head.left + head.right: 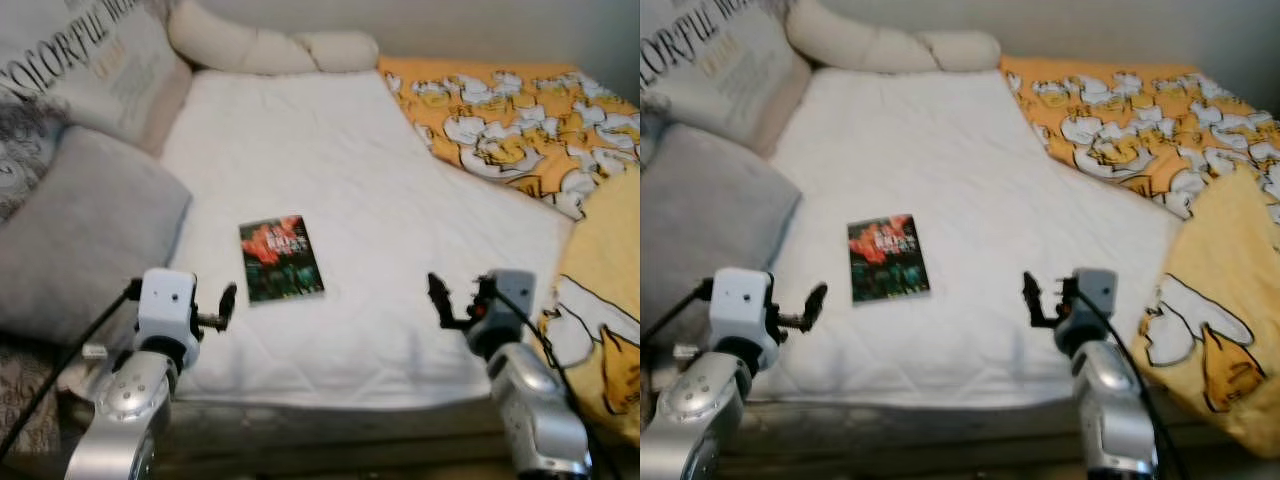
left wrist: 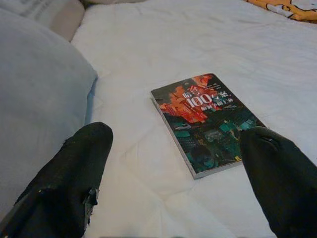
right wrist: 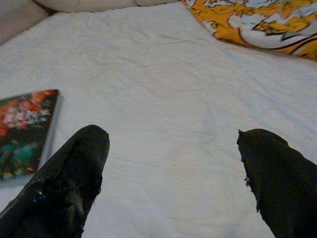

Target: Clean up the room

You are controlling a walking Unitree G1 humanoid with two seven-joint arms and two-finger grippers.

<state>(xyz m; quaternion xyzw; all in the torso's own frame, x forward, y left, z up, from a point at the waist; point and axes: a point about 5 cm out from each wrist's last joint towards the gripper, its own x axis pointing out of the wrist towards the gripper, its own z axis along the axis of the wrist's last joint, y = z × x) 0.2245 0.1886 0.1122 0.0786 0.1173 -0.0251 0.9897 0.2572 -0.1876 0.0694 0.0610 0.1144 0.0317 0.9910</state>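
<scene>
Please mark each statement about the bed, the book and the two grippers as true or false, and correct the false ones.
1. The book lies flat on the white mattress. True.
2. The left gripper is shut on the book. False: its fingers are open and apart from the book.
3. The grey pillow lies on the robot's left side of the bed. True.
4. The yellow blanket covers the book. False: the blanket is on the robot's right, away from the book.
5. The right gripper is open over bare mattress. True.
</scene>
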